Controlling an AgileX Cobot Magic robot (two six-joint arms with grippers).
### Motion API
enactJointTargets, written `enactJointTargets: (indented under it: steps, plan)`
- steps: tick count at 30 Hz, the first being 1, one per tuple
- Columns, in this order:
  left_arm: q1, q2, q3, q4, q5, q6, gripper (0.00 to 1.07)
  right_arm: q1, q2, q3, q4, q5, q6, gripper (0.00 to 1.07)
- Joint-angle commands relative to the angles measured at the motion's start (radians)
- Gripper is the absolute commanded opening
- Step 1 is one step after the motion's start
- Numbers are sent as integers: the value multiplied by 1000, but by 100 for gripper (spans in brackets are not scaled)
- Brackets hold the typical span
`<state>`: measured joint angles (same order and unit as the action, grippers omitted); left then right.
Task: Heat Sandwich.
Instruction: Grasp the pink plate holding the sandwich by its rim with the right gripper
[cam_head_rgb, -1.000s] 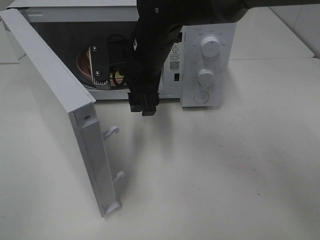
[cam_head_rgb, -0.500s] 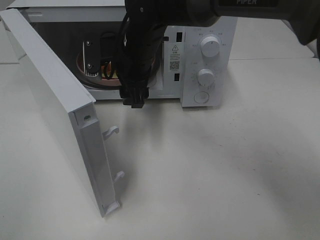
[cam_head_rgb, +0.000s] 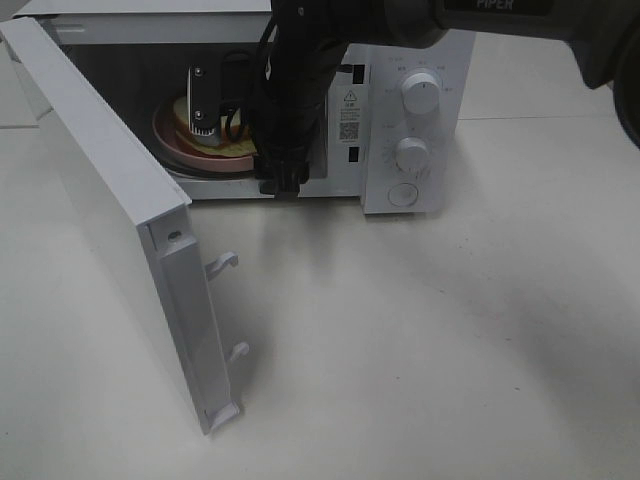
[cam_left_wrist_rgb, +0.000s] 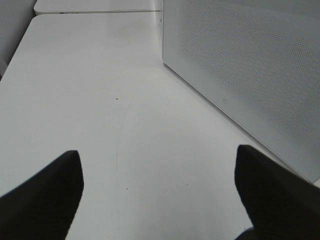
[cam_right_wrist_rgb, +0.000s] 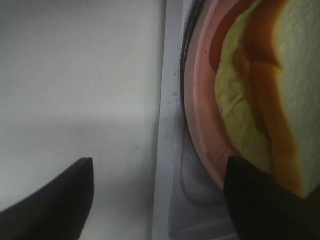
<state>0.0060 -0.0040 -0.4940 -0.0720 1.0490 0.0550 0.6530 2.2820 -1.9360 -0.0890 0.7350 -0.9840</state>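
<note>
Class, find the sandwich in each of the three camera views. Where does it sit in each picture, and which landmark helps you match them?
Exterior high: the sandwich lies inside the open microwave, up and left of centre.
Left wrist: not in it; only the table and a white dotted panel show.
Right wrist: the sandwich is seen close up, beside one dark fingertip.
Shared landmark: the pink plate under it.

Microwave casing (cam_head_rgb: 415, 130): smooth white, semi-gloss. Table (cam_right_wrist_rgb: 75, 75) by R claw (cam_right_wrist_rgb: 160, 200): matt, faint scratches. Plate (cam_right_wrist_rgb: 200, 125) ahead of claw: smooth pink, slight sheen.
</note>
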Motion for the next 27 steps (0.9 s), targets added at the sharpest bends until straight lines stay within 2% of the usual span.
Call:
enactJointTargets:
  steps: [1,11,27]
  plan:
    - [-6,-17,3,2,-12,-5,76,-8,25,-26,2,-4,14,71]
    - [-6,-17,3,3,-12,-5,76,-25,85,-121,21,-40,29,71]
    - [-6,-17,3,3,-12,-5,76,-48,127,-122,27,-127,45,71]
